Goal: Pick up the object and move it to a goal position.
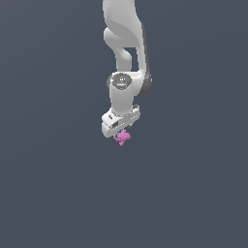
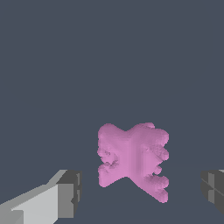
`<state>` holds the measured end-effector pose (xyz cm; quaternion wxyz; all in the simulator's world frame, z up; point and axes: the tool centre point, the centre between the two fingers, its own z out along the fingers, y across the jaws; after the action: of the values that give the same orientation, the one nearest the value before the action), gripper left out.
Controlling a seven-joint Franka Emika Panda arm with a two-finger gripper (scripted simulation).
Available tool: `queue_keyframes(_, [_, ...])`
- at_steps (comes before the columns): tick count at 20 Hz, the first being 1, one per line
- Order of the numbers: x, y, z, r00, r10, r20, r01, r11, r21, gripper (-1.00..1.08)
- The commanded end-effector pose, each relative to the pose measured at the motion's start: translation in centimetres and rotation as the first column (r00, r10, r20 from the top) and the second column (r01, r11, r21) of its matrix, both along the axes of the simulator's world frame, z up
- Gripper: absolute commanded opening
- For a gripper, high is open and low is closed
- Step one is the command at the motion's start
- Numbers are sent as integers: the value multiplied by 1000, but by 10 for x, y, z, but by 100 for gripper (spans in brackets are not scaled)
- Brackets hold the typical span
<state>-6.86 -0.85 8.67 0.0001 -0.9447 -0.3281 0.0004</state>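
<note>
The object (image 1: pixel 123 137) is a tiny pink-magenta lumpy thing with knobbed lobes, right under the white gripper (image 1: pixel 119 133) in the exterior view. In the wrist view the object (image 2: pixel 132 159) sits between the two fingers, with a clear gap on each side. One finger pad (image 2: pixel 70 192) and the other finger pad (image 2: pixel 213 189) stand wide apart and touch nothing. The gripper is open and points straight down over the object.
The white arm (image 1: pixel 127 53) rises from the gripper to the top of the exterior view. The ground (image 1: pixel 58 184) is a plain dark grey surface with nothing else on it in view.
</note>
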Motion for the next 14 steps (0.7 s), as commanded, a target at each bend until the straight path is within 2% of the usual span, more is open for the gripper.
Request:
queue_keyframes(1, [0, 0, 0, 1000, 0, 0, 0, 1000, 0, 100])
queue_keyframes(14, [-1, 0, -46, 1000, 5, 1, -5, 1000, 0, 100])
